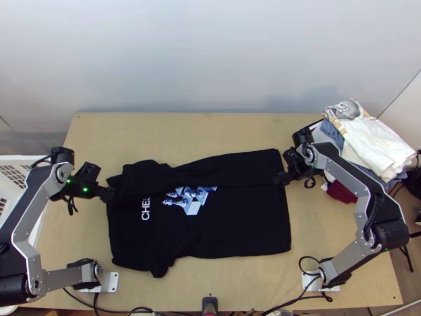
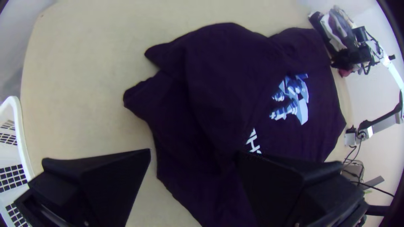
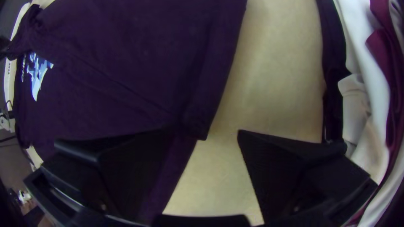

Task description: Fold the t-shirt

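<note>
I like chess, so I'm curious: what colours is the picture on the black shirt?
White and shades of blue, clearest in the top view.

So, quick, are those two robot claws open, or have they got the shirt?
Left claw: open, holding nothing, over one edge of the black shirt.
Right claw: open too, holding nothing, at the shirt's opposite edge.

Top view | basket [image 1: 11, 160]: cut, left edge | lettering [image 1: 146, 209]: partly under fold [image 1: 144, 181] | clothes pile [image 1: 371, 142]: partly behind right arm [image 1: 344, 173]
</note>
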{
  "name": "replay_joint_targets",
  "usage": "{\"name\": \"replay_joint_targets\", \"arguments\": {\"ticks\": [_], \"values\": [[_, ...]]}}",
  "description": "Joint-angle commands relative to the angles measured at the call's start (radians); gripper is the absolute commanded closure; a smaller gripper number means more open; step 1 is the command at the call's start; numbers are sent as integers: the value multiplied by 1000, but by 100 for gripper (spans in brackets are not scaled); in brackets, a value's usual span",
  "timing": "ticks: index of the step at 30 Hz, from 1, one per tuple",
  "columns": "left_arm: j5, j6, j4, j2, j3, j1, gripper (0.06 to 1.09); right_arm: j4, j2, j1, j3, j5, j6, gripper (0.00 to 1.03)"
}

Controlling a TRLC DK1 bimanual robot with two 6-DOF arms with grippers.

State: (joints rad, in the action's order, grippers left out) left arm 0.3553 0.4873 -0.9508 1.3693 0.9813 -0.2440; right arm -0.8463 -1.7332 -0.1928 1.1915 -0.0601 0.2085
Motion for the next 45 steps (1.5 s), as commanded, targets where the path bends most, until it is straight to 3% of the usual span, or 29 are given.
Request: {"name": "replay_joint_targets", "arguments": {"ticks": [1, 5, 9, 14, 16, 19, 22, 26, 32, 45], "values": [[79, -78, -37, -49, 166, -71, 10, -53, 43, 6, -10, 2, 25, 3], [122, -119, -51, -56, 330, -121, 10, -69, 104, 19, -26, 2, 29, 3], [122, -87, -66, -42, 338, -135, 10, -71, 159, 43, -78, 2, 31, 3], [122, 66, -332, -93, 243, 46, 11, -143, 276, -20, -156, 0, 38, 3], [111, 85, -348, -164, 151, 135, 11, -165, 342, -56, -199, 0, 37, 3], [11, 171, -371, -253, 39, 267, 11, -174, 446, -85, -267, 0, 32, 3], [-180, 226, -367, -286, 19, 450, 11, -174, 520, -137, -336, 2, 43, 3], [-230, 272, -414, -294, 25, 557, 11, -203, 566, -188, -374, 2, 85, 3], [-335, 145, -391, -214, 54, 956, 11, -195, 472, -195, -392, 2, 181, 3], [-334, -29, -350, -154, -38, 1282, 11, -297, 534, -358, -425, 48, 247, 3]]}}
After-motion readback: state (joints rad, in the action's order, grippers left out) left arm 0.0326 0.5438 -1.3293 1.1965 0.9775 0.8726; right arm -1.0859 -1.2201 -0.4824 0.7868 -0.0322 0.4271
